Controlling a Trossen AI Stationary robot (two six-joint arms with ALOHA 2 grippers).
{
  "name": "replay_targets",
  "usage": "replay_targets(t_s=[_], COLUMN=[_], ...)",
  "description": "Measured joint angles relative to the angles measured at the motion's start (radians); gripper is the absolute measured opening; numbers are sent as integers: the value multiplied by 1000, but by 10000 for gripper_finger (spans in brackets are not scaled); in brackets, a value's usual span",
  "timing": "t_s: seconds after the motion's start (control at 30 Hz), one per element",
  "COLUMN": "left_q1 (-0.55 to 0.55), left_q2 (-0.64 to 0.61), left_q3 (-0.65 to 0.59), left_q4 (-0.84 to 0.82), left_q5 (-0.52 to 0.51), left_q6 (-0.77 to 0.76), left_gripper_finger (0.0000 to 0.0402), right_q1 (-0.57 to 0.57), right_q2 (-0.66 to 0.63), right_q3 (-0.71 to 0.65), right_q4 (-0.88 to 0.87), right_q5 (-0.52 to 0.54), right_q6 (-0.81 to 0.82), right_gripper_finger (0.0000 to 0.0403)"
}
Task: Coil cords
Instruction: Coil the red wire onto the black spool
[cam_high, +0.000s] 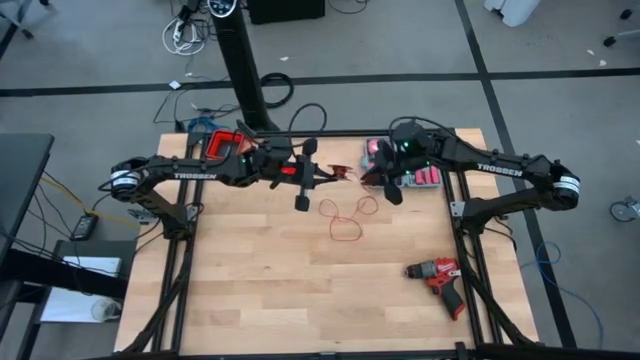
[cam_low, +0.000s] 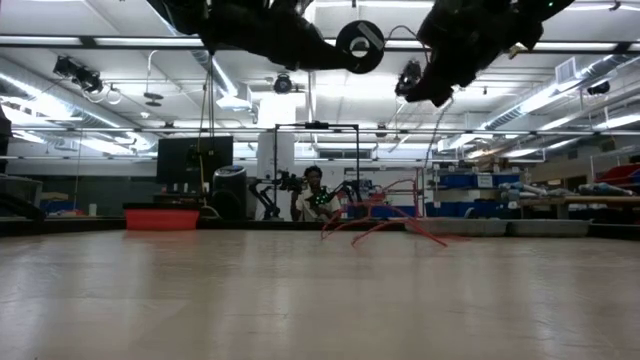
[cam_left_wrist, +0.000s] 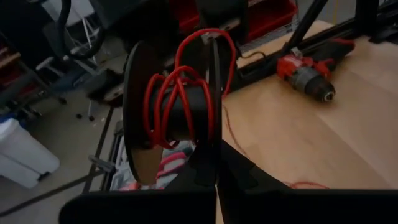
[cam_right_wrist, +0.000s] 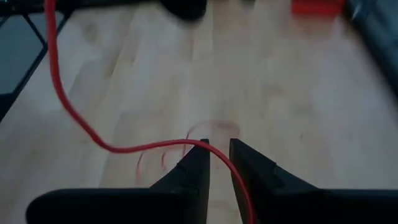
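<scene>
A red-and-black drill lies nearest, on the table; its branding is too small to read. Mid-table, loose loops of the red cord rest on the wood. Above them the left gripper is clamped on the rim of a black spool wound with red turns, while the right gripper stands partly open, the cord running across its fingers, not between them. Both arms read "TROSSEN" (white lettering). Beyond, a red bin sits half hidden under the left arm.
</scene>
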Motion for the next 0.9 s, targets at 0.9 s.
replay_targets(t_s=[0.9], left_q1=[0], left_q2=[-11], left_q3=[0], left_q4=[-30], left_q5=[2], left_q6=[-73], left_gripper_finger=[0], right_q1=[21], right_q2=[5], right_q3=[-127], right_q4=[103], right_q5=[87], right_q6=[69], right_gripper_finger=[187])
